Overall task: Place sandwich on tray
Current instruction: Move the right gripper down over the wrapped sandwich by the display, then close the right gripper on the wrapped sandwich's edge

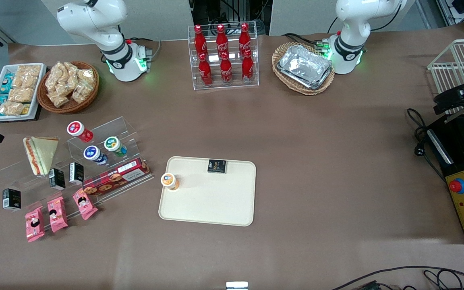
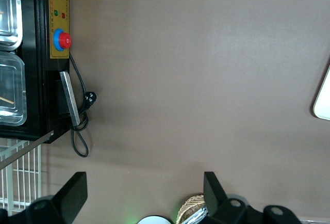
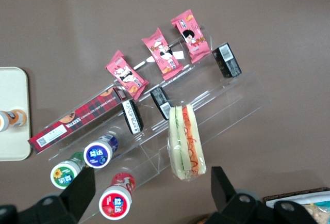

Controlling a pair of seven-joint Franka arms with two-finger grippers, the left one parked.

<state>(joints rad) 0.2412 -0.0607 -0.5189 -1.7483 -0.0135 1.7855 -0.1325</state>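
Brown counter [image 1: 316,161] seen under raised tool [image 3: 149,193]. Tool spread wide, nothing grasped, both fingers [image 3: 80,190] apart above clear stepped rack [image 3: 206,115]. Sandwich [image 3: 184,141] propped on rack step, just beside small black cartons [image 3: 161,101], filling edge shown. Pink packets [image 3: 164,52] laid on lowest step. Tray [image 1: 208,191] well apart toward counter middle, carrying orange-lidded bottle [image 1: 169,181] and black carton [image 1: 217,165].

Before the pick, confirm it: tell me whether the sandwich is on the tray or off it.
Off. The clear-wrapped triangular sandwich rests on the clear acrylic shelf, apart from the cream-beige rectangular tray. The gripper hovers open above it.
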